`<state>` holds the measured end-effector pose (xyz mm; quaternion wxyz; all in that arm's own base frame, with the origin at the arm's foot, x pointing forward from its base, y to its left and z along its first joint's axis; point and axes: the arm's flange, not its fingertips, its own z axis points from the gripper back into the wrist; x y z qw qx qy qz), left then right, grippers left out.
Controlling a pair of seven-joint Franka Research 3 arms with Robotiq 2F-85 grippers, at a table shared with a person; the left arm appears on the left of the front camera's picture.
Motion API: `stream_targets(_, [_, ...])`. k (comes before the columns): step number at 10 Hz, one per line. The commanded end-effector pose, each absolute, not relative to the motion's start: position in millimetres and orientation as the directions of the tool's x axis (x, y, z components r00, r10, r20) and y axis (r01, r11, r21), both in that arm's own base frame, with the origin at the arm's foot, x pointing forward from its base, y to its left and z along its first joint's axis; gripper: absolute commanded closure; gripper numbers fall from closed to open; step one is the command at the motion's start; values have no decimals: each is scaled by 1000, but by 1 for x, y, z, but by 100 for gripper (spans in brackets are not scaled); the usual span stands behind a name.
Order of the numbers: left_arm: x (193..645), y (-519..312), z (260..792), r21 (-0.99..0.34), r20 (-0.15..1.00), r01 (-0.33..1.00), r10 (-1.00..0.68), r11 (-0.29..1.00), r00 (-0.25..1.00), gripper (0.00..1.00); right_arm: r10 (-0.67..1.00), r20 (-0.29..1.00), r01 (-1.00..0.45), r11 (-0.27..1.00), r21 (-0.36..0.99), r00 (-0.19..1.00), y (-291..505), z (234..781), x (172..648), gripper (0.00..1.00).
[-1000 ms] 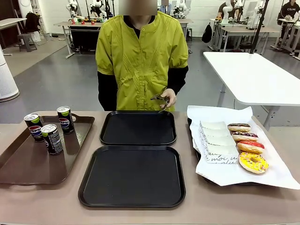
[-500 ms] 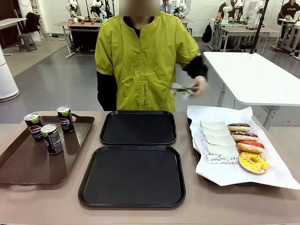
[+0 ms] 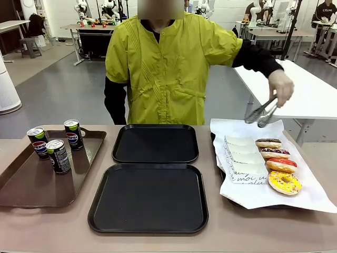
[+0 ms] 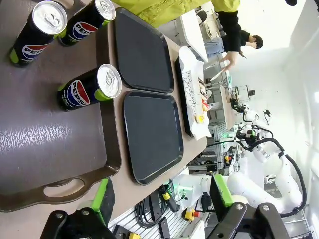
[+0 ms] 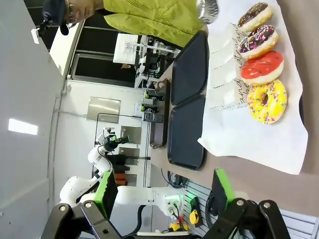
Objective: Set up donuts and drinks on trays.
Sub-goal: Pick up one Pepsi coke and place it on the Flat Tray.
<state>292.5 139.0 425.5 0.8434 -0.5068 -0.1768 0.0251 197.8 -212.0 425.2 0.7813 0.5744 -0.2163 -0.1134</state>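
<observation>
The left jaws are released: their green pads stand wide apart and we see nothing between them. Beyond them lies the brown tray at the left side of the surface. Three cans stand upright in its far part: two side by side near the far rim and the third just in front of them. All carry the Pepsi logo and a green band.

The right jaws are released too. Their pads are far from each other and hold nothing. Ahead of them, on the right side of the surface, a white paper is spread over a dark tray. Four donuts lie on it in one row, touching or almost touching. From far to near they are chocolate, chocolate with sprinkles, red, and yellow with sprinkles. Just beside this row, toward the middle, small white boxes with script lettering lie in a row of their own.

In the middle, two black trays lie one behind the other, close but apart: the near tray and the far tray. Both are bare.

At the far side stands a person in a yellow-green top. One hand holds metal tongs in the air, tips pointing down, above the far edge of the paper. The tongs touch no donut.
</observation>
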Motion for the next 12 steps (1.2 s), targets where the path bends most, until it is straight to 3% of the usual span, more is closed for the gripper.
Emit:
stream_targets(1, [293,139,425,-867,273,138,225,479,935,0,-428,229,-99,305,947,874,-214,425,200,0])
stream_targets(6, [293,139,425,-864,273,137,222,485,936,0,-428,229,-99,305,947,874,-214,425,200,0])
stream_targets(8, [323,111,458,-743,331,147,168,654,928,0,-428,229,-99,305,947,874,-214,425,200,0])
stream_targets(10, [345,73,504,-531,326,98,96,842,940,0,-428,229,-99,305,947,874,-214,425,200,0])
stream_targets(12, [366,34,537,-353,271,77,23,933,962,0,-428,229,-99,305,947,874,-214,425,200,0])
